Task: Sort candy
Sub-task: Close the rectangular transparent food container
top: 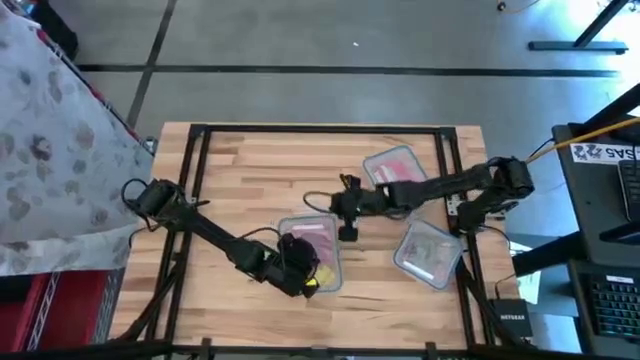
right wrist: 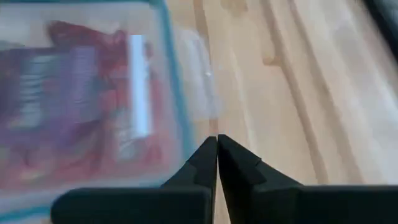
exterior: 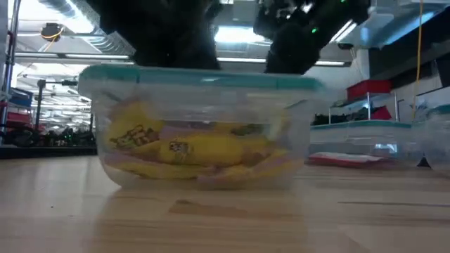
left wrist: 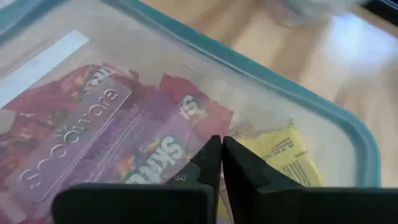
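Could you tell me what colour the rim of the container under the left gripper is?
Teal, clearest in the left wrist view: rim.

1. Left gripper: both dark fingers pressed together, tips meeting, no gap visible, nothing seen between them.
2. Tips sit over the inside of a clear tub with a teal rim; the rim passes beyond the tips and curves round on one side.
3. Yellow packet just beside the tips, towards the tub's corner.
4. Red packet directly ahead of the tips.
5. Purple packet with white lettering on the other side of the tips, overlapping more red packets farther out.
6. Wooden table beyond the rim.
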Controlling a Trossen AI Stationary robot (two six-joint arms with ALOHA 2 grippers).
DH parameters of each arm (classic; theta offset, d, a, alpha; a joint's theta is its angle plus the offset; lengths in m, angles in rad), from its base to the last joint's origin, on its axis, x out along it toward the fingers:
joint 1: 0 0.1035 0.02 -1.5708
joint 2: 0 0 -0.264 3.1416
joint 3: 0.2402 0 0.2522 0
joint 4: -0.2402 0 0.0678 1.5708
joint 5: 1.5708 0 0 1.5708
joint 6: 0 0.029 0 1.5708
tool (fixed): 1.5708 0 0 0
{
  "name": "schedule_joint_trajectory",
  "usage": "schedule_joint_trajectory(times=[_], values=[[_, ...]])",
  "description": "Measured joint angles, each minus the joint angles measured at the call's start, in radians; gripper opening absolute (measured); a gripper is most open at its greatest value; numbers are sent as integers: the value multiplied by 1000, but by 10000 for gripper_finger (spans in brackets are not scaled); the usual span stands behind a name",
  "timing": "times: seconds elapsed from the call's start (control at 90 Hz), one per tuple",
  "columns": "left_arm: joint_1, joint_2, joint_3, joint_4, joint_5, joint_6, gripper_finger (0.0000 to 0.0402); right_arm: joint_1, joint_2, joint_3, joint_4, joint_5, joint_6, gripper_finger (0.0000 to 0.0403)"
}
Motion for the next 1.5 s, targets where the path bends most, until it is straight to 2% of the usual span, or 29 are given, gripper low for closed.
schedule_joint_trajectory(times=[0.111, 0.3, 0.5, 0.644, 0.767, 0.9, 1.044, 1.144, 1.3, 1.378, 1.5], values=[[-2, 1, 0, 15, 31, 26, 0, -36, 53, -2, -9, -28, 1, 0], [0, -2, 2, -20, 34, 17, 0, -20, 128, -3, -21, -243, 47, 0], [4, -12, 9, -136, 36, -43, 0, 103, 135, -5, -29, -241, 107, 0], [12, -13, 10, -174, -32, -76, 0, 220, 145, -3, 33, -301, 116, 0], [6, -15, 21, -188, -40, -68, 0, 292, 155, -3, 97, -284, 86, 0], [-2, -24, 41, -195, -24, -47, 0, 333, 105, -3, 66, -173, 78, 0], [-6, -41, 75, -193, 6, -20, 0, 282, 22, -3, -4, 11, 56, 0], [-6, -56, 98, -199, 17, 21, 0, 218, -8, -1, -11, 83, 78, 0], [4, -74, 134, -197, 6, 39, 0, 110, 18, -2, -38, 76, 145, 0], [11, -77, 140, -223, 12, -70, 0, 83, 46, -3, -62, 55, 160, 0], [32, -77, 134, -383, 51, -221, 0, 75, 96, -3, -38, -48, 144, 0]])
